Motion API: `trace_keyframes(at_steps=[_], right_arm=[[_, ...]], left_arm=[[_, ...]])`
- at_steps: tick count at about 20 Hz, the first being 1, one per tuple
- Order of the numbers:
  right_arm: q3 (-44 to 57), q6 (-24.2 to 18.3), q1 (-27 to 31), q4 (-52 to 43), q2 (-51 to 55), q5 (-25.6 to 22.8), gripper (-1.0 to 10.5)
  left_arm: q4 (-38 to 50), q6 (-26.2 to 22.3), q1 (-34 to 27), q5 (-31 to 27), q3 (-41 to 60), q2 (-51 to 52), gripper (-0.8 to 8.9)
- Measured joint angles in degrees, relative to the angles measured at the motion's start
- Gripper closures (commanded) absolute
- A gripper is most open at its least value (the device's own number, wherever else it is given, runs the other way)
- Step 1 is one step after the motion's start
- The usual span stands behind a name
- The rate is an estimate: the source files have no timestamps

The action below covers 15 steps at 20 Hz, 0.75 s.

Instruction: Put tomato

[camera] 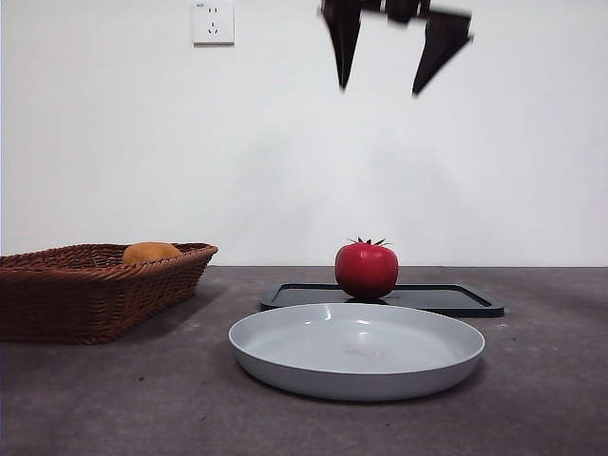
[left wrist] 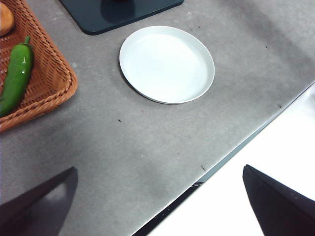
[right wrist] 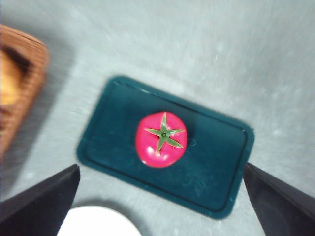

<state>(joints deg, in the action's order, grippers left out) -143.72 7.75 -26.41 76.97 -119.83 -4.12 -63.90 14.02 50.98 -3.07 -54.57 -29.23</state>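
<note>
We are working over a grey surface, and as far as we can judge the task is all but over: nothing is being gripped or carried. Going from the biggest things down, the wicker basket is sitting at the left, holding an orange-yellow fruit and, in the left wrist view, a green pepper. The white plate is lying near the middle with nothing in it; we are guessing it was not the destination, though the task sentence names none. Just beyond the plate, the dark tray is lying flat, and the tomato is standing upright on it, calyx up, roughly at the tray's middle in the right wrist view. So the reach, the grasp, the carry and the set-down are all done, with only the arm's withdrawal remaining.

As for pose, the right tool is hanging high above the tomato, well apart from it, pointing down; its jaws are spread wide and holding nothing, and its wrist camera is looking almost straight down on the tomato. That picture is blurred, so we are judging the arm to be moving. The left tool is waiting at the near edge of the surface, jaws likewise released and wide, with the plate lying ahead of it.
</note>
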Motion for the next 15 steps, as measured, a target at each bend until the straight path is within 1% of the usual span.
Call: trace_keyframes(at_steps=[3, 6, 11, 15], right_arm=[[5.84, -0.02, -1.81, 0.00, 6.82, -1.18, 3.5], [15.69, 0.00, -4.61, 0.00, 14.14, -4.15, 3.5], [30.34, 0.00, -9.27, 0.00, 28.81, -6.56, 3.5], [43.08, 0.04, -12.81, -0.04, 39.28, -6.38, 3.5]], left_arm=[[-0.02, -0.70, 0.00, 0.00, 0.00, 0.00, 2.33], [-0.07, -1.09, 0.00, 0.00, 0.00, 0.00, 2.33], [-0.09, -1.27, 0.00, 0.00, 0.00, 0.00, 2.33], [-0.09, -1.27, 0.00, 0.00, 0.00, 0.00, 2.33]])
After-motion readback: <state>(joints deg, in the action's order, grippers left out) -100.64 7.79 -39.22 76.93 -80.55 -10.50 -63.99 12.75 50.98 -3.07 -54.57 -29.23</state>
